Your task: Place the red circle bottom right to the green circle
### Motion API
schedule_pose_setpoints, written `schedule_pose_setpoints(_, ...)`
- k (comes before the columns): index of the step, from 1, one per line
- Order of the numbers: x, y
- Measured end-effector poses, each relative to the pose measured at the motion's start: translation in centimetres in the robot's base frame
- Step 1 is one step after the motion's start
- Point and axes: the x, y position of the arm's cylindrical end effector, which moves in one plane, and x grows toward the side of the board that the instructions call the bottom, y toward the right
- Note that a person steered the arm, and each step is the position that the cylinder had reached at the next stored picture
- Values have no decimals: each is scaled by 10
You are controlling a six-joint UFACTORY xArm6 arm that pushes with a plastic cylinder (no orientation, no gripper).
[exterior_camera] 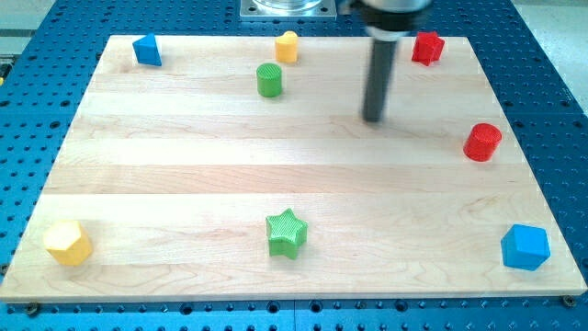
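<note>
The red circle (482,142) stands near the board's right edge, about mid-height. The green circle (269,80) stands in the upper middle, left of centre. My tip (372,119) is moving low over the board between them, right of the green circle and left of and slightly above the red circle, touching neither.
A wooden board (184,165) holds other blocks: a blue block (147,50) at top left, a yellow block (288,46) at top centre, a red star-like block (427,47) at top right, a yellow hexagon (68,243) at bottom left, a green star (286,233) at bottom centre, a blue block (525,246) at bottom right.
</note>
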Motion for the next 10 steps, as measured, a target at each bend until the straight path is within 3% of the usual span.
schedule_pose_setpoints(2, 8, 170)
schedule_pose_setpoints(3, 46, 189)
schedule_pose_setpoints(6, 69, -3)
schedule_pose_setpoints(7, 95, 23)
schedule_pose_setpoints(10, 67, -95)
